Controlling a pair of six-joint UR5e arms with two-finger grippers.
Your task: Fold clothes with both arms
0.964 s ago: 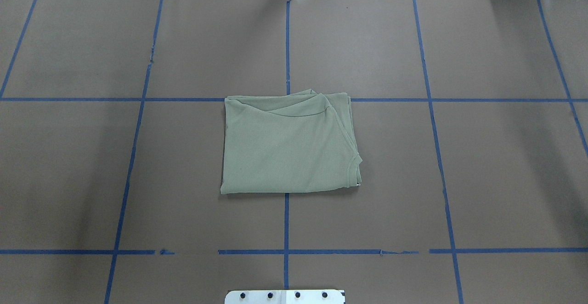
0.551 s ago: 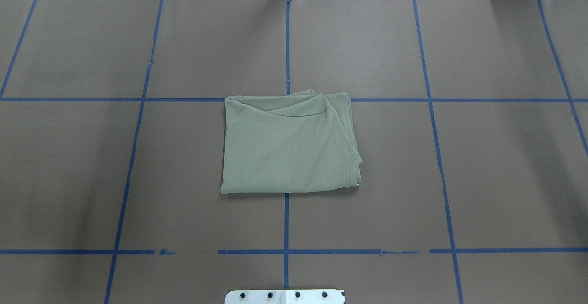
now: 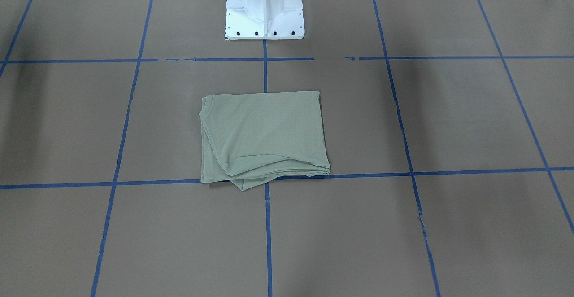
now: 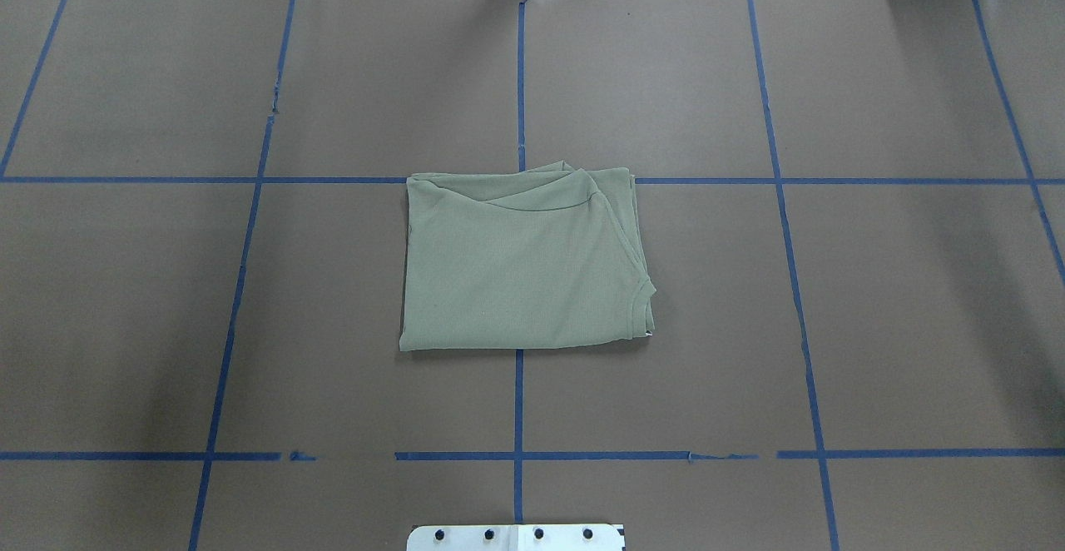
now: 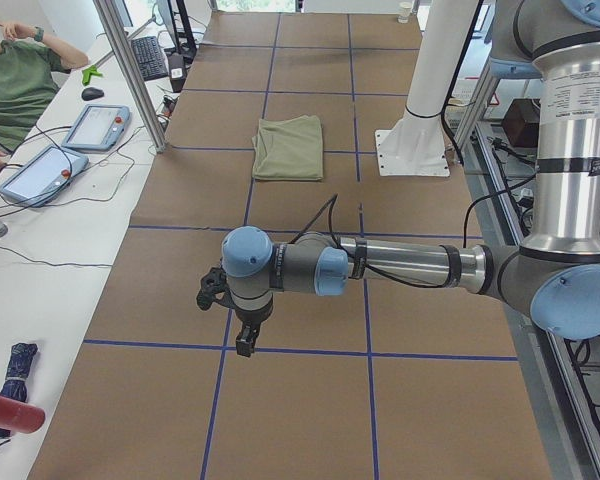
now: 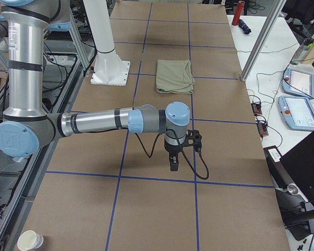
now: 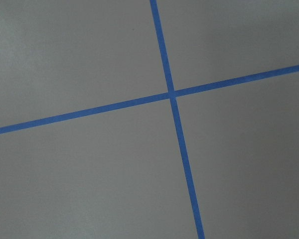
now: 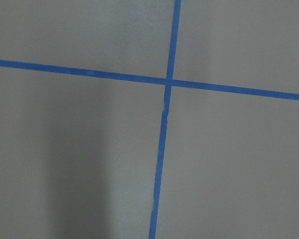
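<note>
Centrally placed: one shirt (image 4: 520, 272), pale sage-green knit, folded into a roughly rectangular packet and lying flat on the brown-paper tabletop (image 4: 125, 301). In the overhead view its far edge runs along a cross line of blue tape (image 4: 517, 401), and the packet sits astride the centre line. The far edge shows several loose, overlapping layers. The ribbed collar (image 4: 642, 300) curves round the near right corner, with a sliver of white label just below it. In the front-facing view the shirt (image 3: 264, 135) lies near the white pedestal base (image 3: 264, 10), apart from it.

Change against the earlier overhead frames: none. The packet has the same outline, the same creases and the same place on the tape grid.

Left arm (image 5: 400, 265): seen in the exterior left view, forearm stretched level and well above the tabletop, wrist turned down, jaws pointing straight down. It is well apart from the shirt (image 5: 290, 147). Whether the jaws stand wide or narrow cannot be told.

Right arm (image 6: 99, 121): seen in the exterior right view in a matching pose, forearm level, jaws pointing down, well apart from the shirt (image 6: 174, 75). Spread of the jaws cannot be told.

Both wrist views show only bare paper and a crossing of tape.
</note>
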